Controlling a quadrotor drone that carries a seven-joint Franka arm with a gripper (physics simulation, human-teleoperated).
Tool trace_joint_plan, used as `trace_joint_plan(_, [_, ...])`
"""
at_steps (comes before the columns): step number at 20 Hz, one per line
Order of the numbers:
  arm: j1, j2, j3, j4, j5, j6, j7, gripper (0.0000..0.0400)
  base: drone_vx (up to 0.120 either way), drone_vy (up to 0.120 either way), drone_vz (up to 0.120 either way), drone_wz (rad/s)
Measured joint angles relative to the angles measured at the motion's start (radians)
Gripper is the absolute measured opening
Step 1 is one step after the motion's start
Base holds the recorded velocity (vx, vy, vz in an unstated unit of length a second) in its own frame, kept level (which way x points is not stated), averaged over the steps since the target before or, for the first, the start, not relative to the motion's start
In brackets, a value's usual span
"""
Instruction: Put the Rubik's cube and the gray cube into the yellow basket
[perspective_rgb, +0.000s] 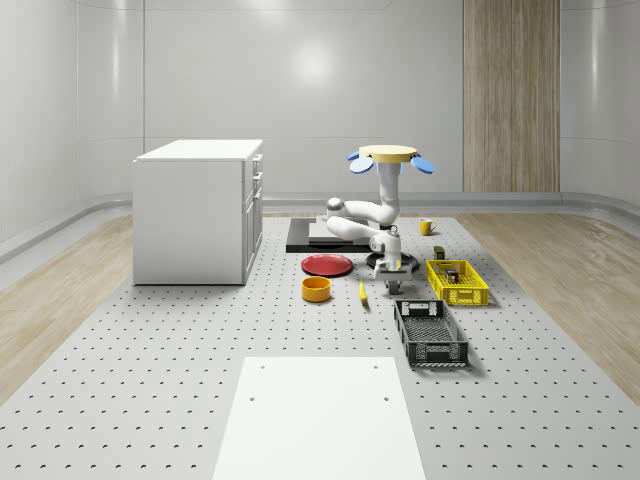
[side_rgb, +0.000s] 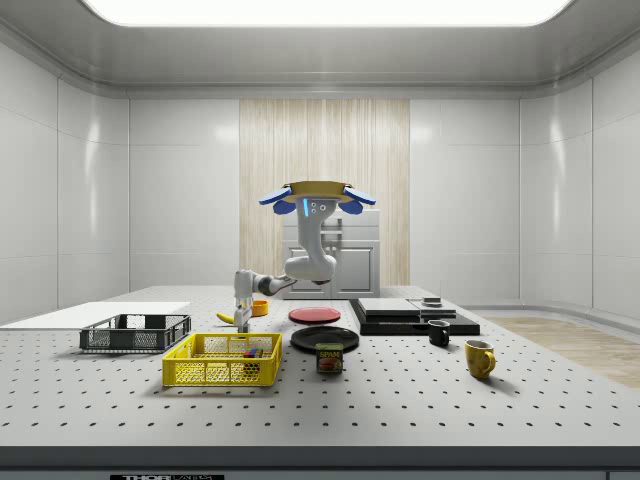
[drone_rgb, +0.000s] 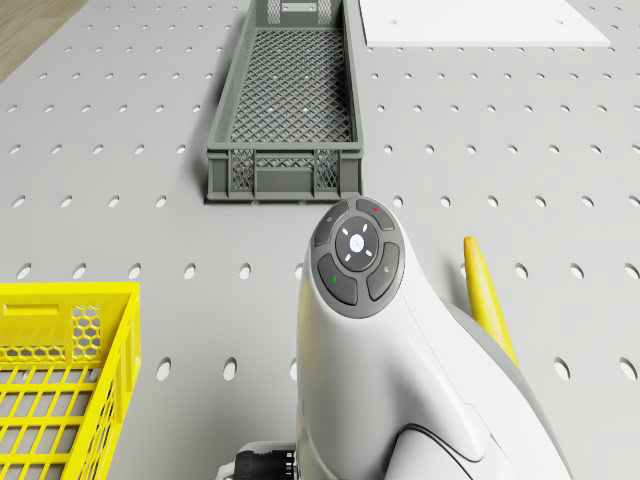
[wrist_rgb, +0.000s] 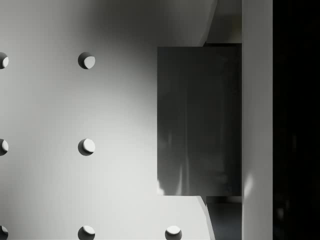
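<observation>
- Your drone (perspective_rgb: 388, 154) is hovering over the tabletop (perspective_rgb: 200, 340), beside the yellow basket (perspective_rgb: 457, 282).
- Your claw (perspective_rgb: 390, 281) is hanging low, touching the gray cube (wrist_rgb: 197, 120); I cannot tell its grip.

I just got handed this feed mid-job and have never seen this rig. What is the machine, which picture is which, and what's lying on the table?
It is a simulated drone hovering above the perforated table, with a white arm hanging beneath it. The arm ends in a gripper, lowered close to the table beside the yellow basket.

There is one whole-scene view, one side view, one from the drone's body and one from the wrist. The wrist view shows a gray cube close up; whether the jaws grip it cannot be told.

Also there: a gray crate, banana, red plate, orange bowl, yellow mug, white cabinet.
</observation>
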Motion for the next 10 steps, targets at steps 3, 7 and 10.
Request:
trace_joint_plan(3, [0.0,0.001,0.001,0.0,0.0,-0.001,0.0,0.0253,0.0,0.0,0.0,0.0])
trace_joint_plan(7, [0.007,0.001,0.032,-0.009,0.029,-0.014,-0.001,0.0251,0.0,0.0,0.0,0.0])
trace_joint_plan(10, [0.014,0.0,0.071,-0.018,0.066,-0.029,-0.002,0.0251,0.0,0.0,0.053,0.0])
